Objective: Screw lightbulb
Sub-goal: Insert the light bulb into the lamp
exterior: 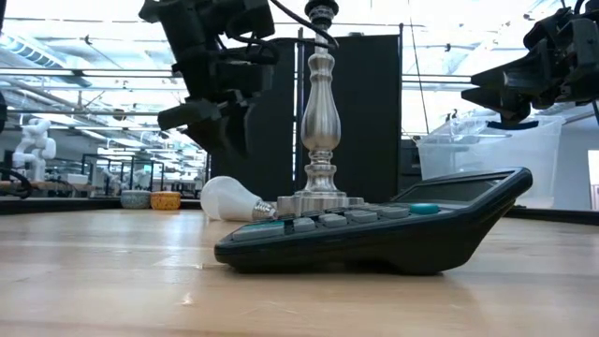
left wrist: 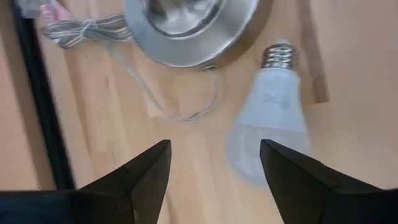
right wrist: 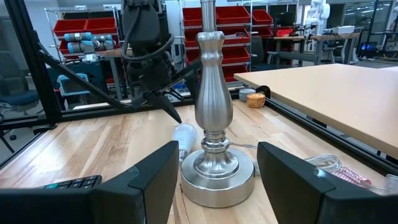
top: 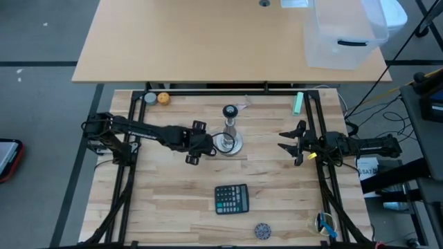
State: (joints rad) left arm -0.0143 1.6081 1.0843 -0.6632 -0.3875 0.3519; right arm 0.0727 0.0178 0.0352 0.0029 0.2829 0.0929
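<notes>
- Clear plastic bin (top: 344, 34): sits on the far table; its contents cannot be made out.
- Lightbulb (left wrist: 269, 118): frosted white globe, silver threaded base; lies on its side on the table, close to the metal stand (top: 230, 131) base.
- Left gripper (left wrist: 214, 163): fingers apart, above the lightbulb, holding nothing.
- Right gripper (right wrist: 217, 165): fingers apart, empty, facing the stand from the table's right side.

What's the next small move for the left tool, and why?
Probably lower the left tool and shift it slightly sideways so it straddles the lightbulb, then close. The lightbulb lies on its side on the table beside the lamp stand base, not yet held. The tool is open above it, with the globe nearer one finger than centred. The right tool waits apart, open.
</notes>
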